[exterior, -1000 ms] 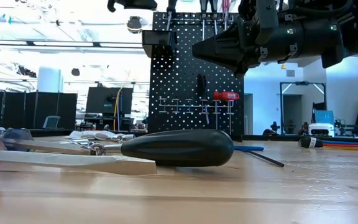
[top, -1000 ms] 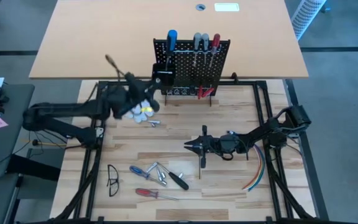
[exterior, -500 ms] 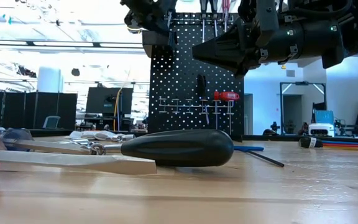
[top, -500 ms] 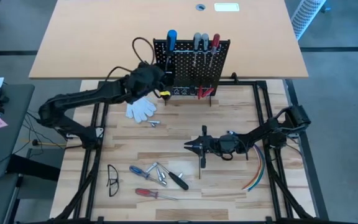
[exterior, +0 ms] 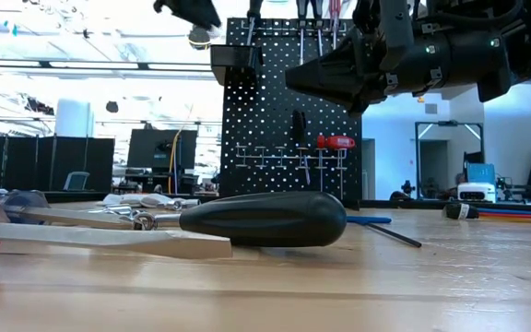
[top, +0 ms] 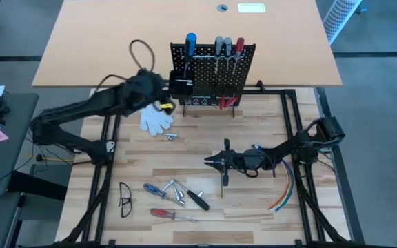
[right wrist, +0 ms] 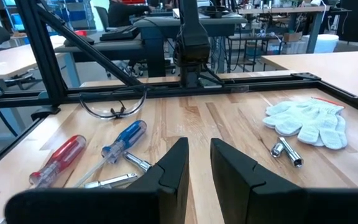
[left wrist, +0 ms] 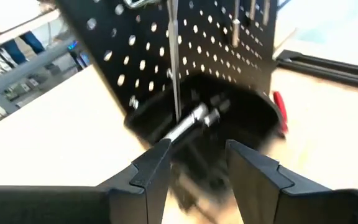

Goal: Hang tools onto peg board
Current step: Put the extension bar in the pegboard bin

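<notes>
The left end effector (top: 163, 95) is hovering beside the peg board's (top: 212, 72) black bin (left wrist: 216, 115), fingers parted and gripping nothing; silver bits (left wrist: 194, 118) are lying slanted inside it. The right end effector (top: 209, 162) is waiting mid-counter, fingers narrowly apart, empty. At six o'clock on the wooden counter (top: 253, 207), a red screwdriver (top: 167, 214) is lying pointing toward three o'clock.

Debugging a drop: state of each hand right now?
Left hand: open, holding nothing, by the peg board's bin.
Right hand: open with a narrow gap, empty, above the table.
</notes>
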You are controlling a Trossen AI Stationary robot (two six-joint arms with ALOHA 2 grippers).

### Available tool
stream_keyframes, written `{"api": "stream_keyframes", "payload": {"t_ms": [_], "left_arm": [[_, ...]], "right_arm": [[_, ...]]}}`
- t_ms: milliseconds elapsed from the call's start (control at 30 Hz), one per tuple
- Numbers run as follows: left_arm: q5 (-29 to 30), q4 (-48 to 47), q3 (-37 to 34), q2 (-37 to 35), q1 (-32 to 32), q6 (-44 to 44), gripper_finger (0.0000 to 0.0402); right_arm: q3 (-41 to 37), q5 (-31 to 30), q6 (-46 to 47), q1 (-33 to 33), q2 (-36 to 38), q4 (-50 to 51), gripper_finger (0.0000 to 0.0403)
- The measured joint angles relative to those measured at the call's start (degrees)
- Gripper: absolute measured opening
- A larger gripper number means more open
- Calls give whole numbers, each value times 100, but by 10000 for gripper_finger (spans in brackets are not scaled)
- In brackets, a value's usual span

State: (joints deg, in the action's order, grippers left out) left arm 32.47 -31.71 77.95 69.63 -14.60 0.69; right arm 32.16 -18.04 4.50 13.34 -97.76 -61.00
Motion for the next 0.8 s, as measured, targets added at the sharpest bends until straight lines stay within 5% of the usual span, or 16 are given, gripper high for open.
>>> {"api": "stream_keyframes", "payload": {"t_ms": [333,567,800], "left_arm": [[1382,-1911,-820,-1178,2213,1611,149],[1921,-1150,-2500,-1092,4058,2641,149],[1890,652,-3596,282,5062,3780,150]], "right_arm": [[0,0,1,0,0,47,76],[0,0,-41,0,0,53,76],[0,0,-33,11,0,60,76]]}}
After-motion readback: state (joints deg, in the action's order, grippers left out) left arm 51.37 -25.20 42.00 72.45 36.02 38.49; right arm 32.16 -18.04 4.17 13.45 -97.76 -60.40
